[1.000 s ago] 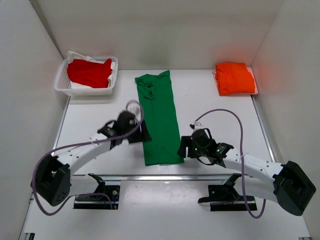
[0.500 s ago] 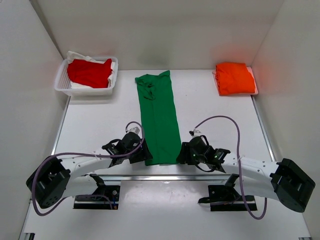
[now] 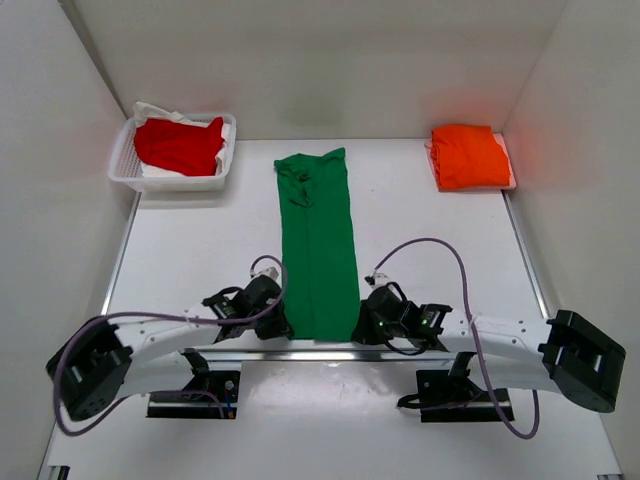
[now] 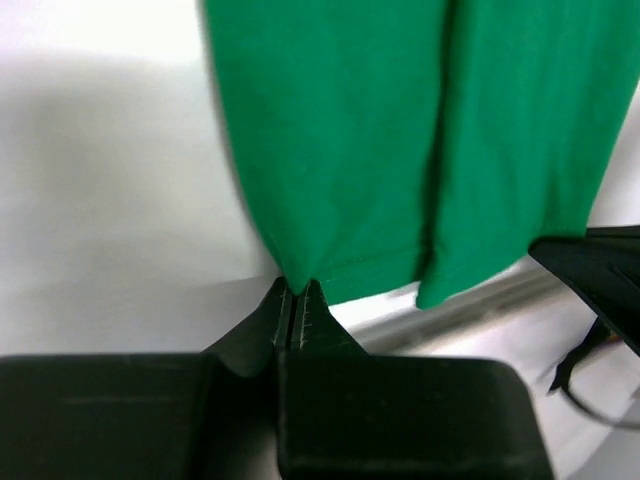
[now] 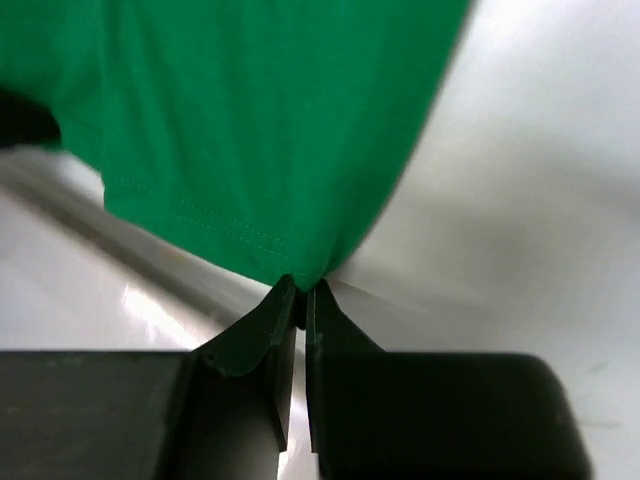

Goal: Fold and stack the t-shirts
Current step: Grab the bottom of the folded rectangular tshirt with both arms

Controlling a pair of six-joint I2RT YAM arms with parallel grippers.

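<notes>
Fingers of the left gripper [image 4: 297, 290] were clenched on the near left corner of the green t-shirt [image 3: 318, 240], and the right gripper [image 5: 298, 288] pinched its near right corner. That shirt lay as a long strip mid-table. The orange t-shirt [image 3: 470, 156] sat folded far right, and the red t-shirt [image 3: 180, 145] lay bunched in the basket [image 3: 125, 172] far left. I judged one done, one half-folded, one untouched.

green shirt [image 3: 318, 250] nearer (and longer, straighter)
</notes>
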